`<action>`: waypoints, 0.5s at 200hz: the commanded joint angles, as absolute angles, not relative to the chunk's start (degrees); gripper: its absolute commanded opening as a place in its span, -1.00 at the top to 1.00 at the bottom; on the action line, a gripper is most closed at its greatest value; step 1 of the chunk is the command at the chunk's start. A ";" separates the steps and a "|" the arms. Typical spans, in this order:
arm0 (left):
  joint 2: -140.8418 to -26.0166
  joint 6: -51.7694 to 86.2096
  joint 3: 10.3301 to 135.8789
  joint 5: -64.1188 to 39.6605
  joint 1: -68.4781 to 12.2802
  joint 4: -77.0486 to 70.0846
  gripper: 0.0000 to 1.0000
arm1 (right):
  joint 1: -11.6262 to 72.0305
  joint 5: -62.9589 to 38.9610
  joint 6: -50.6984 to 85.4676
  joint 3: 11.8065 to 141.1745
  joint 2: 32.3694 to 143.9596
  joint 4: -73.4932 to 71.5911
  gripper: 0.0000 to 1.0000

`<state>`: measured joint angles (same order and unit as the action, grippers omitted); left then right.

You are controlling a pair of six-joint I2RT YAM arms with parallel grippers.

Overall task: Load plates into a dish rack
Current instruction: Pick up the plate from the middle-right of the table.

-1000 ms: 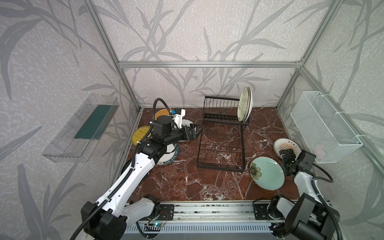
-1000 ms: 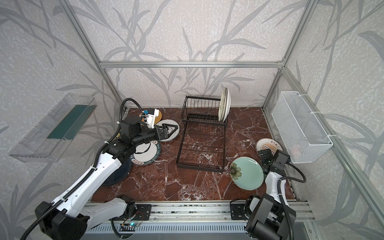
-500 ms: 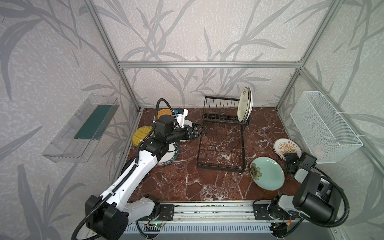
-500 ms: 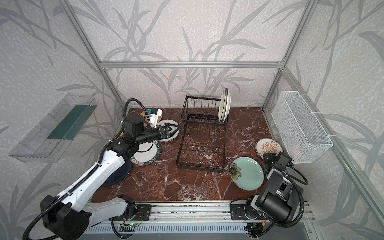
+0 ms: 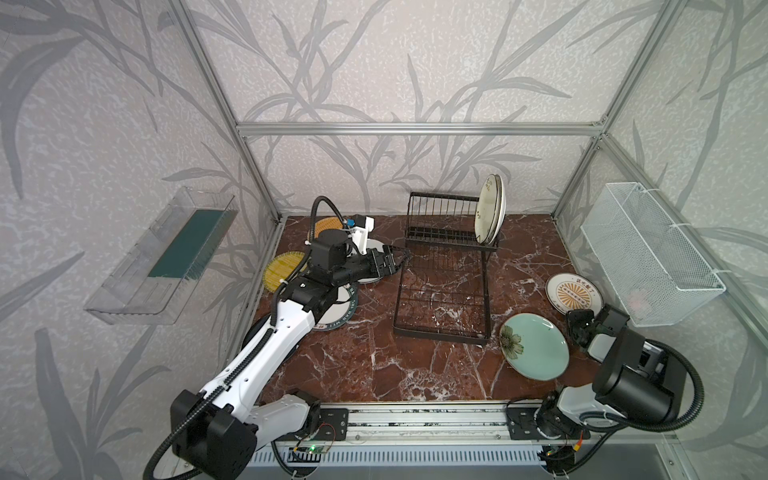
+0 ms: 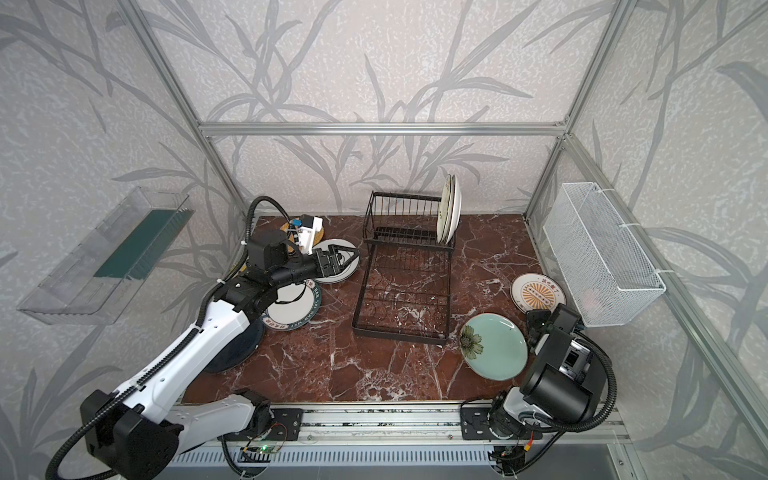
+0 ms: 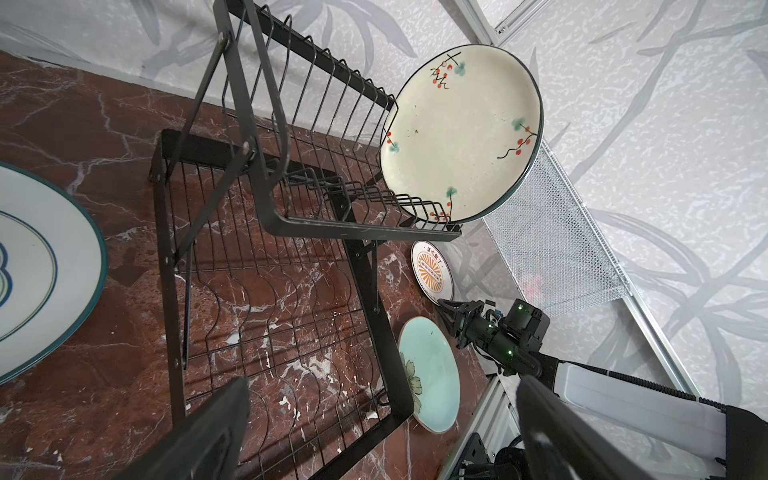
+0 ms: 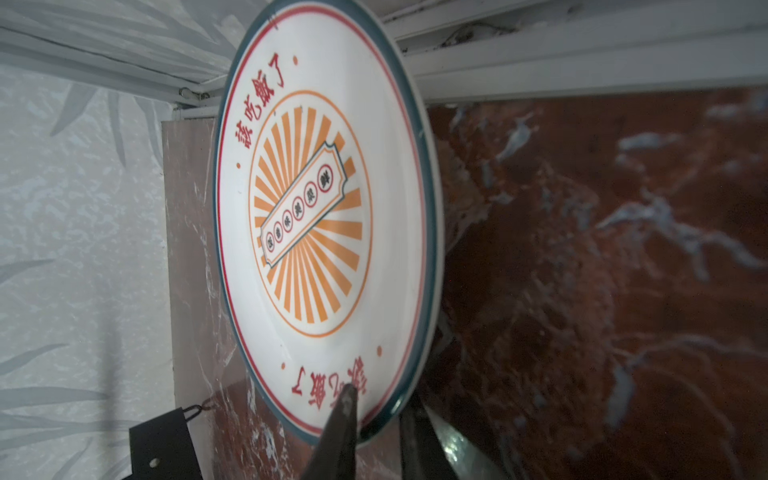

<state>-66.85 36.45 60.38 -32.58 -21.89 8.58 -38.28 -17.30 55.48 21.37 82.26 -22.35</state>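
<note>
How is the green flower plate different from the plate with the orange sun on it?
The teal flower plate is pale green with one flower at its edge; the sunburst plate is white with orange rays and red writing. The teal one looks bigger. The right gripper pinches the sunburst plate's rim; nothing touches the teal one. Both are round and sit on the table, not in the dish rack.

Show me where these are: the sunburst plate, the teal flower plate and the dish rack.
sunburst plate [image 8: 307, 208]: right wrist view, its printed middle.
teal flower plate [image 5: 536, 347]: in a top view, its plain middle.
dish rack [image 7: 374, 231]: left wrist view, the lower bar of the slot row.
</note>
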 commanded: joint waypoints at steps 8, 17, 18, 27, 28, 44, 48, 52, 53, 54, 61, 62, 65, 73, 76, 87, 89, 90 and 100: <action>-65.85 34.39 61.17 -30.82 -21.49 9.47 -0.99 | -36.16 -17.81 54.63 22.80 79.85 -19.87 0.77; -65.75 34.11 61.25 -30.61 -21.45 9.77 -0.99 | -35.16 -17.75 54.99 23.07 79.18 -19.47 0.83; -65.70 34.06 61.25 -30.55 -21.45 9.76 -0.99 | -35.03 -17.75 55.05 23.09 79.10 -19.40 0.84; -65.58 33.70 61.34 -30.31 -21.45 10.08 -0.99 | -33.96 -17.78 55.44 23.41 78.47 -19.10 0.92; -65.57 33.68 61.35 -30.23 -21.45 10.14 -0.99 | -33.81 -17.76 55.45 23.48 78.39 -19.00 0.92; -65.37 33.18 61.44 -29.97 -21.38 10.46 -0.99 | -31.93 -17.38 55.81 24.52 77.37 -17.45 0.99; -65.31 33.09 61.44 -29.89 -21.36 10.55 -0.99 | -31.63 -17.48 55.95 24.80 77.22 -17.28 1.00; -65.26 32.98 61.44 -29.83 -21.41 10.65 -0.99 | -31.22 -17.60 56.15 24.99 77.07 -17.16 1.00; -65.24 32.97 61.44 -29.90 -21.38 10.68 -0.99 | -31.08 -17.59 56.20 25.06 77.08 -17.15 1.00; -65.23 32.96 61.44 -29.94 -21.37 10.79 -0.99 | -31.05 -17.63 56.27 25.14 77.03 -17.14 1.00; -65.16 32.80 61.39 -29.88 -21.34 11.01 -0.99 | -30.46 -17.79 56.69 25.51 76.92 -16.97 1.00; -65.10 32.79 61.37 -29.88 -21.30 11.04 -0.99 | -30.39 -17.82 56.73 25.55 76.91 -17.01 1.00; -65.12 32.71 61.31 -29.81 -21.35 11.10 -0.99 | -30.19 -18.00 56.96 25.66 76.91 -17.05 1.00; -64.89 32.76 60.94 -29.66 -21.36 11.16 -0.99 | -29.71 -18.67 57.50 26.07 76.90 -17.33 1.00; -64.87 32.75 60.85 -29.62 -21.36 11.08 -0.99 | -29.49 -18.86 57.56 26.35 76.88 -17.29 1.00; -64.66 32.66 60.35 -29.38 -21.36 10.97 -0.99 | -28.53 -18.91 57.67 27.23 76.67 -17.04 1.00; -64.55 32.64 60.31 -29.30 -21.36 10.98 -0.99 | -28.40 -18.79 57.68 27.42 76.65 -16.83 1.00; -64.53 32.63 60.26 -29.28 -21.36 11.03 -0.99 | -28.26 -18.76 57.67 27.46 76.60 -16.72 1.00; -64.30 32.37 60.04 -28.80 -21.36 11.14 -0.99 | -27.50 -18.79 57.70 28.55 76.38 -15.54 1.00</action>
